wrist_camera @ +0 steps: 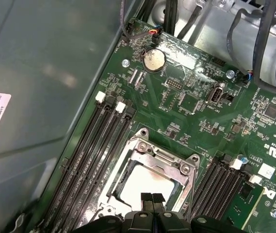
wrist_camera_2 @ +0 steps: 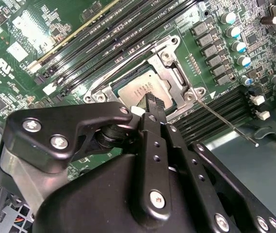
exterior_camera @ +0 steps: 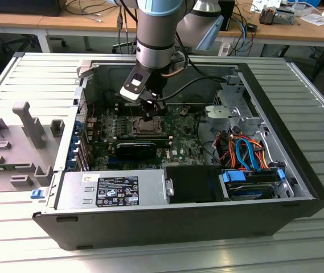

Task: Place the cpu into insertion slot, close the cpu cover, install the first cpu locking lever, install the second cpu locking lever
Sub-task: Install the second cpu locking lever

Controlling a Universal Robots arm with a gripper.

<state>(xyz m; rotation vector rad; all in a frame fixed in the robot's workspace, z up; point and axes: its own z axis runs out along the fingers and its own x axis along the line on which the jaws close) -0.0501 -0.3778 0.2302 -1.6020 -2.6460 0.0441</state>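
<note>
The cpu (wrist_camera_2: 140,86) (wrist_camera: 142,182) lies flat in the insertion slot (exterior_camera: 144,126) on the green board inside the open computer case. The silvery cpu cover (wrist_camera_2: 175,73) (wrist_camera: 163,154) lies down around it as a frame. My gripper (exterior_camera: 152,108) (wrist_camera_2: 152,101) (wrist_camera: 152,197) hangs straight over the socket. Its two black fingers are shut together with nothing between them, and their tips sit at the chip's edge. A thin metal locking lever (wrist_camera_2: 227,124) sticks out free from one corner of the socket, away from the cover.
Long black memory slots (wrist_camera_2: 104,34) (wrist_camera: 87,160) run along both sides of the socket. A coin battery (wrist_camera: 154,59) sits farther along the board. The case's grey wall (wrist_camera: 40,73) stands close by. Coloured cables (exterior_camera: 244,151) and a power supply (exterior_camera: 113,190) fill the case's front.
</note>
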